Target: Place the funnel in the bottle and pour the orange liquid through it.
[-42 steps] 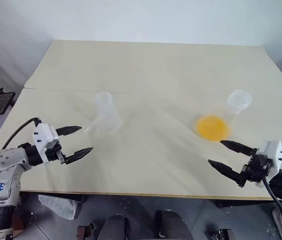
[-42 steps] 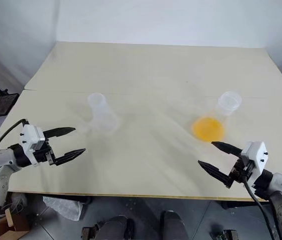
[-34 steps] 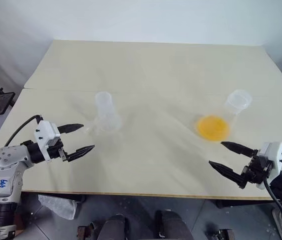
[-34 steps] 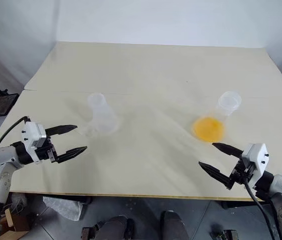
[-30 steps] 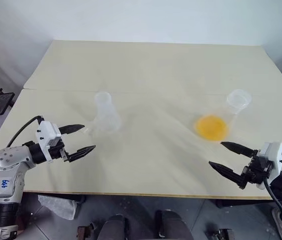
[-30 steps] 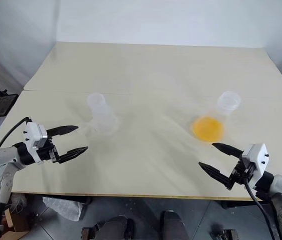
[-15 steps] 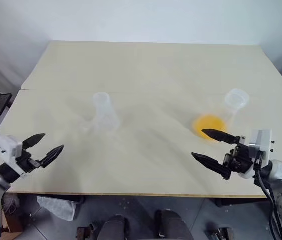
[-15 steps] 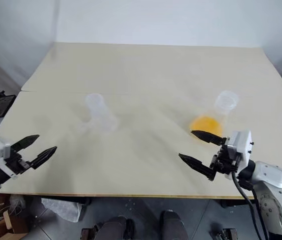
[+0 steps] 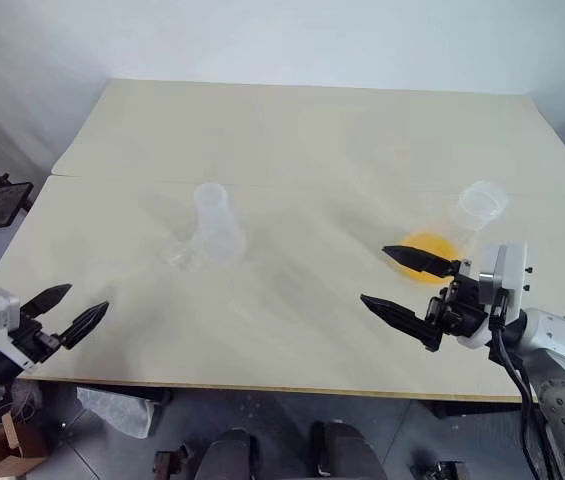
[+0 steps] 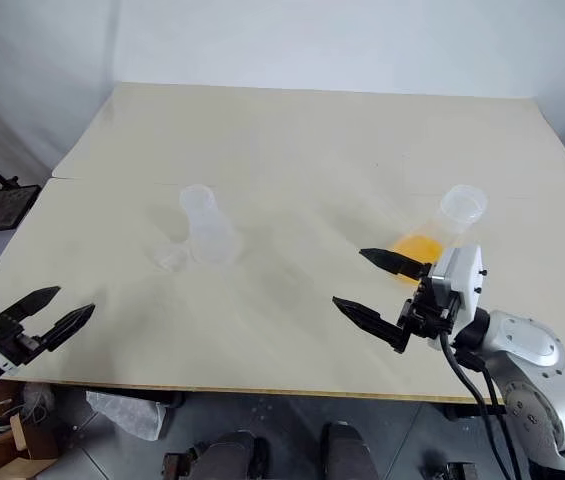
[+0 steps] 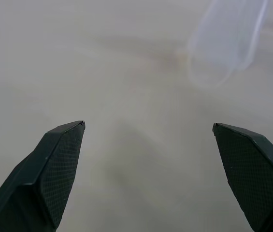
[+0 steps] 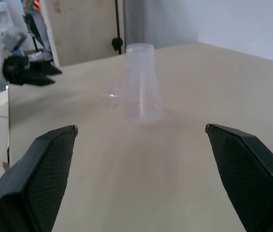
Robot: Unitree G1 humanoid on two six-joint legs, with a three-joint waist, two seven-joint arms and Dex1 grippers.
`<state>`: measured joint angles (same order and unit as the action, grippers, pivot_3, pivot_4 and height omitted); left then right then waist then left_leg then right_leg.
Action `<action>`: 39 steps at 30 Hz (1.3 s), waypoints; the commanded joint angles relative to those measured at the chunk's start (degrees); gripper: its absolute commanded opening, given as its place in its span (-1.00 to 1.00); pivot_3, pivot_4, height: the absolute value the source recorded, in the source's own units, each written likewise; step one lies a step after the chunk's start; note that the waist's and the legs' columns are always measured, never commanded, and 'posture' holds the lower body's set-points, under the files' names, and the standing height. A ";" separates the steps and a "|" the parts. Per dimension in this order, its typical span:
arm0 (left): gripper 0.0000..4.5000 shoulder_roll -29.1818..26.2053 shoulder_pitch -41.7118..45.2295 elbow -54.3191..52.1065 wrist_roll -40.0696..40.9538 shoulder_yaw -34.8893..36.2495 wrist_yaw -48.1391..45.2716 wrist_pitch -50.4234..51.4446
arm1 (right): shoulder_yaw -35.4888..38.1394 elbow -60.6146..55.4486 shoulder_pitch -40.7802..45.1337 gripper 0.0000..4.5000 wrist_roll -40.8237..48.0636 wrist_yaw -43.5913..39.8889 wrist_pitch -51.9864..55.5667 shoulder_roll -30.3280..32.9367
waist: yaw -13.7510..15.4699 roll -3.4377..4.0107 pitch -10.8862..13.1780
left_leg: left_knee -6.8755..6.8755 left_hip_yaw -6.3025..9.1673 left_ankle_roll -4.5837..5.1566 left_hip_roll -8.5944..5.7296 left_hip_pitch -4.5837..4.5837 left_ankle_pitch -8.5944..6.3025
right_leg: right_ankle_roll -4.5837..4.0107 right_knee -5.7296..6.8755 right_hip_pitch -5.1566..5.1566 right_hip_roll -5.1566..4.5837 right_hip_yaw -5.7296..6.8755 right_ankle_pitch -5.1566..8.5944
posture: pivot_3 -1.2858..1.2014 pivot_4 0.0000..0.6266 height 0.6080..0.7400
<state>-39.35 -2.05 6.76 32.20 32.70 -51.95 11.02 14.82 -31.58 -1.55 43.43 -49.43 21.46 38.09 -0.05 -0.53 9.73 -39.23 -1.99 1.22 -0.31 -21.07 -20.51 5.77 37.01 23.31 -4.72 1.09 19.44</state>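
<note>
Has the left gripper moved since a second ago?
Yes. The left gripper has pulled away from the bottle toward the table's near left corner, jaws open and empty.

Clear colourless plastic flask-shaped bottle (image 9: 214, 226) on pale cream wooden table (image 9: 302, 140). Bright orange-yellow liquid pool (image 9: 424, 256) in second clear flask (image 9: 474, 212). Black cross-hatched gripper fingers (image 11: 54, 169), white wrist housings.

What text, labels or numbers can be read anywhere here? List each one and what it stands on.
None can be read. The clear plastic flask-shaped bottle, the broader clear flask holding the translucent orange liquid, the small near-transparent funnel and the pale beige table carry no visible print, label or mark.
</note>
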 commanded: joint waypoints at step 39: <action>1.00 8.05 42.25 14.31 -10.92 -25.92 -0.64 2.01 | 4.03 -1.22 -9.61 0.98 -2.73 1.52 -3.94 -2.70 | 0.13 -0.09 -0.04 | -0.46 -0.06 -0.04 -0.03 -0.11 0.03 | 0.02 0.56 0.10 0.14 -0.02 -0.01 | 0.03 -0.52 1.00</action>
<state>-31.33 38.66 21.22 21.63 6.41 -52.18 14.56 18.39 -31.41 -10.84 40.54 -48.02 18.76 35.71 0.08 -0.62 9.68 -39.70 -2.05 1.18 -0.34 -21.19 -20.48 5.79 37.57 23.42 -4.58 1.07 19.43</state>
